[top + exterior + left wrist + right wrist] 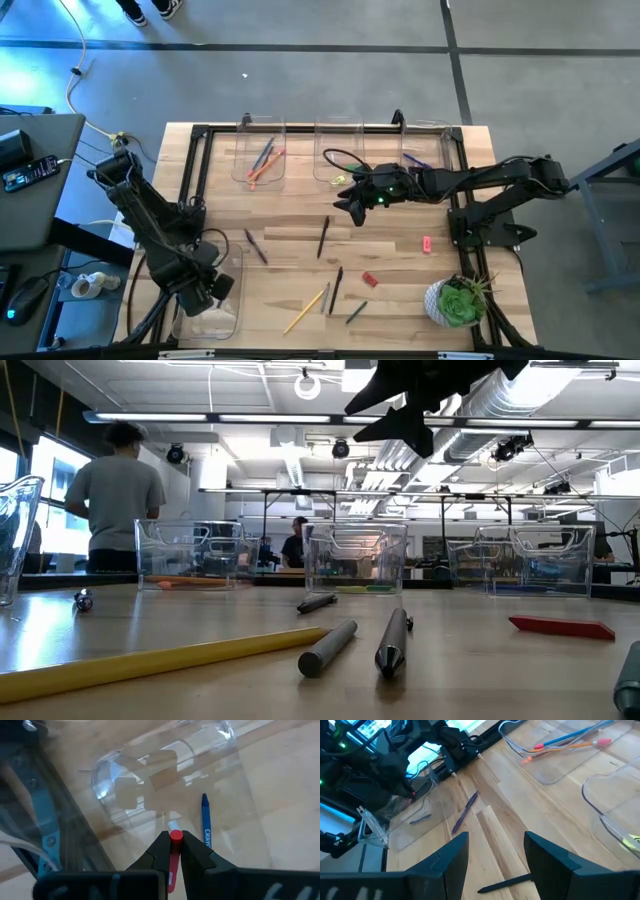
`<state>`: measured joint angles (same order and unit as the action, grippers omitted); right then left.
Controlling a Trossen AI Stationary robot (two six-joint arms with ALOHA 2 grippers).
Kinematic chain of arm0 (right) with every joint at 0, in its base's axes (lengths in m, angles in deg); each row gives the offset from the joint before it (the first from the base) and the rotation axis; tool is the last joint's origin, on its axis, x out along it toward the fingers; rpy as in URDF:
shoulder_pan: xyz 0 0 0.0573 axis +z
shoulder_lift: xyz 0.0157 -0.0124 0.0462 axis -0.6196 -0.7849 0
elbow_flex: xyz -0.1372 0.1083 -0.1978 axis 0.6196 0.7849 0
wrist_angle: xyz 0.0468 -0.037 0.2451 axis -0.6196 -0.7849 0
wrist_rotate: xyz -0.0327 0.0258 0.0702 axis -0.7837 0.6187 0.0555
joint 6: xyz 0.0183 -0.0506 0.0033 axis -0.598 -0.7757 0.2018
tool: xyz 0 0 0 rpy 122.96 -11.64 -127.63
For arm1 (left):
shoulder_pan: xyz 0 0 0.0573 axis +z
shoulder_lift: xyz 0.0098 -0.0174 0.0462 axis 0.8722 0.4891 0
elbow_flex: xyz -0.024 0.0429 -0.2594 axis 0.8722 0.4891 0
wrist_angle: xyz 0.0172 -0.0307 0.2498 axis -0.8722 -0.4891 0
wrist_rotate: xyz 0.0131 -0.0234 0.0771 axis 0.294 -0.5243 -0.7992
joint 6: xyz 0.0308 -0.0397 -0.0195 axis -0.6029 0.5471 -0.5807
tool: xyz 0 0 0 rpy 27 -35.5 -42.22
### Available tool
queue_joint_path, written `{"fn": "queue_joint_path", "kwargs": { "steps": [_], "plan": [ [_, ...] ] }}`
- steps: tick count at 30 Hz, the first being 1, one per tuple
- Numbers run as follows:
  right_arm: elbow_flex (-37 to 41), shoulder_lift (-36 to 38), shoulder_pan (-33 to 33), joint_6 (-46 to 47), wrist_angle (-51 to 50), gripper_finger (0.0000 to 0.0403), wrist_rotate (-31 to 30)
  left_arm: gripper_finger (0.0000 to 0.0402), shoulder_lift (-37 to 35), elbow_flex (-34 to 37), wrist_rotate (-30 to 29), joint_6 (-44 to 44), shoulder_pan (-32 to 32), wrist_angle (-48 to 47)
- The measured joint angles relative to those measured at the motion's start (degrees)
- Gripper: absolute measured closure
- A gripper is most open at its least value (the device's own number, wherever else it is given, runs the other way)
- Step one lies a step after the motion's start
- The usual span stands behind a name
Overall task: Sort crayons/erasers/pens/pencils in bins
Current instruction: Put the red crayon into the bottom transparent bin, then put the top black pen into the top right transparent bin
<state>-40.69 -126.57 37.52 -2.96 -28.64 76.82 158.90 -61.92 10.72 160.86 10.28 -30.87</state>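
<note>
In the left wrist view my left gripper (pixel 175 851) is shut on a red crayon (pixel 176 837). It hangs over the clear bin (pixel 205 318) at the table's near left corner. A blue crayon (pixel 205 822) lies on that bin's floor. My right gripper (pixel 350 206) stands open above the table's middle, near the far bins, with nothing between its fingers (pixel 451 857). Loose on the wood lie dark pens (pixel 323 236), a yellow pencil (pixel 305 310), a pink eraser (pixel 427 243) and a red one (pixel 369 279). My left gripper pinches the red crayon between its two fingers, which point down from above. The crayon lies across the fingers. Its round end (pixel 176 836) shows at the fingertips, and its labelled body (pixel 172 875) points away on their far side. It hangs clear above the bin's floor.
Three clear bins stand along the far edge. The left one (pixel 262 160) holds pencils, beside the middle one (pixel 340 160) and the right one (pixel 430 150). A potted plant (pixel 458 302) stands at the near right corner. A black frame (pixel 190 180) runs along the table's left edge.
</note>
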Motion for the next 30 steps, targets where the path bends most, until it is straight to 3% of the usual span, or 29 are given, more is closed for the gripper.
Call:
{"fn": "queue_joint_path", "kwargs": {
  "steps": [10,20,26,30],
  "plan": [
    [-3.6,0.0,1.7,-2.1,-3.5,0.0219,-0.1,0.0354,0.2,1.3,0.9,0.0,0.2,5.6],
    [-12.6,0.0,2.4,1.1,-21.0,0.0219,-5.1,0.0286,-0.8,1.3,2.5,0.6,1.5,5.7],
    [-13.1,0.0,2.4,2.9,-21.7,0.0219,-5.1,0.0267,-5.0,0.7,1.9,-5.2,3.9,5.8],
    [-13.1,-0.4,1.6,2.9,-21.5,0.0219,-5.0,0.0273,-9.1,-1.7,-2.4,-10.9,5.7,5.9]
  ]
}}
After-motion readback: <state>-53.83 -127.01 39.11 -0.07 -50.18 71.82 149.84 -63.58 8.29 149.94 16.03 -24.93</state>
